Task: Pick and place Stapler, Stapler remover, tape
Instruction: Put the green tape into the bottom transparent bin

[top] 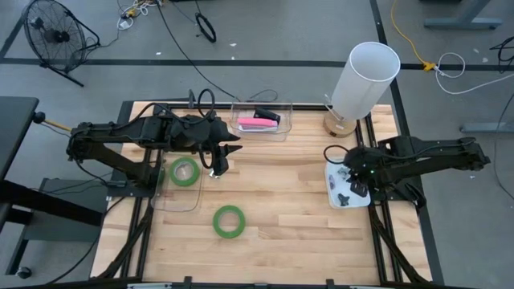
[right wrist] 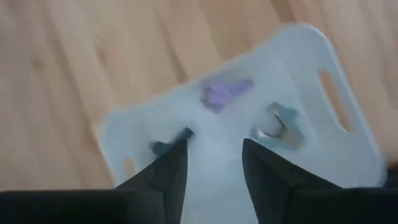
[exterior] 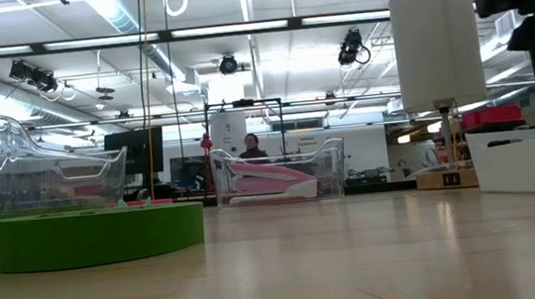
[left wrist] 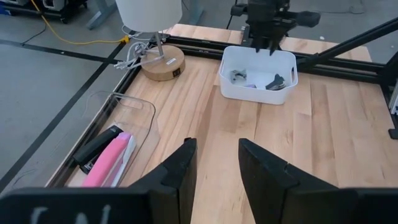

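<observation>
1. Over the white bin (top: pixel 347 186) at the counter's (top: pixel 281 225) right edge, the right pincer (top: pixel 359 187) hangs with its fingers apart and nothing between them
2. Inside that bin lie small staple removers: a purple one (right wrist: pixel 224 92), a dark one (right wrist: pixel 169 142) and a silvery one (right wrist: pixel 280 123)
3. Left of centre, the left pincer (top: pixel 220 167) hovers above bare wood, its fingers (left wrist: pixel 180 171) parted with nothing held
4. One green tape roll (top: pixel 185 171) lies flat in a clear tray (top: pixel 175 195) near the left edge, just beside the left pincer
5. Another green tape roll (top: pixel 229 221) lies flat on the open counter, nearer the front, apart from the tray
6. At the back, a second clear tray (top: pixel 283 127) holds a pink stapler (top: pixel 255 123) with a black stapler (top: pixel 267 114) beside it
7. At the back right corner a white lamp (top: pixel 363 79) stands on a round wooden base (top: pixel 337 127)
</observation>
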Motion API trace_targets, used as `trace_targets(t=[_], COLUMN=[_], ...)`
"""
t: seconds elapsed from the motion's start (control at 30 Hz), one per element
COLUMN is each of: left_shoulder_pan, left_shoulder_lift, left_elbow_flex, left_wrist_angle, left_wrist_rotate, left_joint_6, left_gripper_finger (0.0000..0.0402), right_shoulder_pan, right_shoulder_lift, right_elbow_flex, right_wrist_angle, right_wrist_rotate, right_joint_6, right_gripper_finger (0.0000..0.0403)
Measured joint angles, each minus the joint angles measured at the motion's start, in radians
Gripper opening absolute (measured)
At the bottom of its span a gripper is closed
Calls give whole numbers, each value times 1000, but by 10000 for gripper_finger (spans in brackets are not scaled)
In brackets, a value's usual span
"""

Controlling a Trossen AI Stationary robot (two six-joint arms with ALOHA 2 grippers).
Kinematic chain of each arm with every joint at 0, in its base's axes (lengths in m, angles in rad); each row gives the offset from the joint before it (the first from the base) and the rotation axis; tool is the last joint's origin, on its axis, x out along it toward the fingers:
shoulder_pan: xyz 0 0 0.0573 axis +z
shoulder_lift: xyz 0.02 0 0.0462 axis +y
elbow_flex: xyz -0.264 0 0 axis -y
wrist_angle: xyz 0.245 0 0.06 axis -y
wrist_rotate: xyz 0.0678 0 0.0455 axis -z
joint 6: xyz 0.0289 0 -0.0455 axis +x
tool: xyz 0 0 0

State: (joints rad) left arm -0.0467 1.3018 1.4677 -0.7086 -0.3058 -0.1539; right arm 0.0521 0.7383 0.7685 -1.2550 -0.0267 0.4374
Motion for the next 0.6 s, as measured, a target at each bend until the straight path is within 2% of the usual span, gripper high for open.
trace_targets(t=[0.2,0.37,0.6], left_shoulder_pan=[0,0,0], left_shoulder_lift=[0,0,0], left_elbow_flex=[0,0,0], left_wrist_angle=[0,0,0], left_wrist_rotate=[0,0,0], left_joint_6=[0,0,0], left_gripper_finger=[122,122,122], right_shoulder_pan=[0,0,0], right_shoulder_lift=[0,0,0], right_elbow_flex=[0,0,0], right_wrist_angle=[227,504,864], right_wrist_rotate=[-95,-97,-94], right_joint_6=[-4,-11,-106], right_gripper_finger=[137,124,120])
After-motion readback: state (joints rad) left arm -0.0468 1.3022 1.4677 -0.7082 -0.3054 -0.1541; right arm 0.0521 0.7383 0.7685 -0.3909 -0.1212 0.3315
